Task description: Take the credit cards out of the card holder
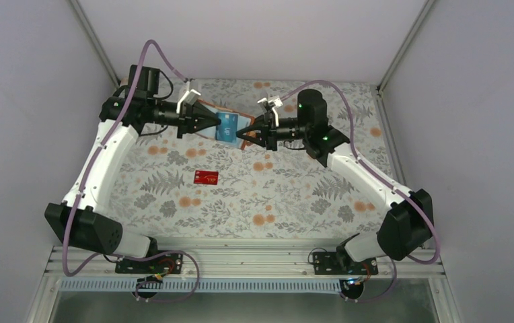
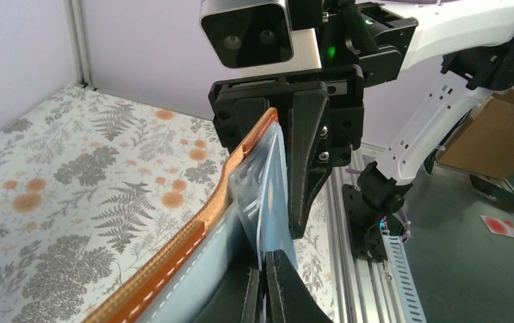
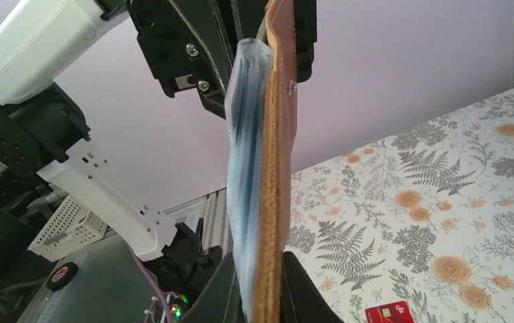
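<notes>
The card holder (image 1: 227,126) hangs in the air between both grippers, above the far middle of the table. Its brown leather cover (image 2: 194,235) and pale blue inner pockets (image 2: 274,182) show edge-on. My left gripper (image 2: 266,296) is shut on a thin pale blue inner leaf at the holder's near end; card or pocket, I cannot tell which. My right gripper (image 3: 261,296) is shut across the leather cover (image 3: 276,168) and the blue pockets (image 3: 244,155) at the opposite end. One of the credit cards, red with gold lettering (image 1: 206,177), lies flat on the table, apart from the holder.
The table carries a floral patterned cloth (image 1: 295,195). Grey walls enclose it at the back and sides, and a metal rail (image 1: 241,259) runs along the near edge by the arm bases. Boxes and clutter (image 2: 496,134) sit beyond the table.
</notes>
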Tool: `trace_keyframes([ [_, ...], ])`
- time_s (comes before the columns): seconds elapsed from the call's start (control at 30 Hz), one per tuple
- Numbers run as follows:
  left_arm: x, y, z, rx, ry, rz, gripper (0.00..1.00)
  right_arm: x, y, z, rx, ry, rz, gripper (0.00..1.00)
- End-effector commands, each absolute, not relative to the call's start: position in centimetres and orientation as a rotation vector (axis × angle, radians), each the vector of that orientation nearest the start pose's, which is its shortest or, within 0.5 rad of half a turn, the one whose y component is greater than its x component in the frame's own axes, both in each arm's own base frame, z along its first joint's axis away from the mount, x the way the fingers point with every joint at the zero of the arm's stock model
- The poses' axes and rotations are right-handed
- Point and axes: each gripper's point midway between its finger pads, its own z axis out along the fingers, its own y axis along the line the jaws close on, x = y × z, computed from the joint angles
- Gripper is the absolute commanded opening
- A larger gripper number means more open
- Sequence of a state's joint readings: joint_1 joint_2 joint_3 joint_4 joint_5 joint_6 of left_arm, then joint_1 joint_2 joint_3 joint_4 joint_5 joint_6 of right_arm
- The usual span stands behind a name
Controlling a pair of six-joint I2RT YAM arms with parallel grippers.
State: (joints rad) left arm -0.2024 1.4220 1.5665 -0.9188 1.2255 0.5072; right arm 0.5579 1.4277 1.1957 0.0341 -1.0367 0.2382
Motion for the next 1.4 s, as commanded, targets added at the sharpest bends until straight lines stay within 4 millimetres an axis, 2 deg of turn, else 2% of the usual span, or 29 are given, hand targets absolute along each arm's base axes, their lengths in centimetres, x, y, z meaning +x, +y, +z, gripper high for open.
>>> trace_keyframes([
  [0.0,25.3,-22.0,37.9,1.258,1.537,-1.225,0.17,25.2,33.5,35.5,-1.105,1.547,1.450,0.04],
  [0.03,25.2,-22.0,37.5,1.270,1.544,-1.224,0.33,25.2,33.4,35.5,-1.112,1.543,1.442,0.04],
  [0.1,25.3,-21.8,36.8,1.280,1.575,-1.209,0.36,25.0,33.4,35.6,-1.124,1.542,1.433,0.04],
  [0.2,25.6,-21.7,36.2,1.288,1.597,-1.181,0.28,24.9,33.3,35.6,-1.139,1.544,1.423,0.04],
  [0.3,25.4,-21.6,36.2,1.309,1.579,-1.143,0.27,24.7,33.3,35.7,-1.151,1.538,1.423,0.04],
  [0.43,25.1,-21.5,36.2,1.321,1.571,-1.138,0.18,24.4,33.2,35.7,-1.163,1.532,1.432,0.04],
  [0.6,24.8,-21.5,35.9,1.344,1.574,-1.147,0.17,24.4,33.2,35.6,-1.169,1.534,1.430,0.04],
  [0.77,24.7,-21.4,35.9,1.350,1.568,-1.150,0.03,24.3,33.2,35.4,-1.171,1.539,1.426,0.04],
  [1.07,24.7,-21.1,36.9,1.335,1.555,-1.099,0.02,24.4,32.8,35.2,-1.173,1.557,1.392,0.04],
  [1.37,26.1,-20.7,35.7,1.312,1.633,-1.049,0.02,23.9,32.5,35.1,-1.187,1.562,1.393,0.04],
])
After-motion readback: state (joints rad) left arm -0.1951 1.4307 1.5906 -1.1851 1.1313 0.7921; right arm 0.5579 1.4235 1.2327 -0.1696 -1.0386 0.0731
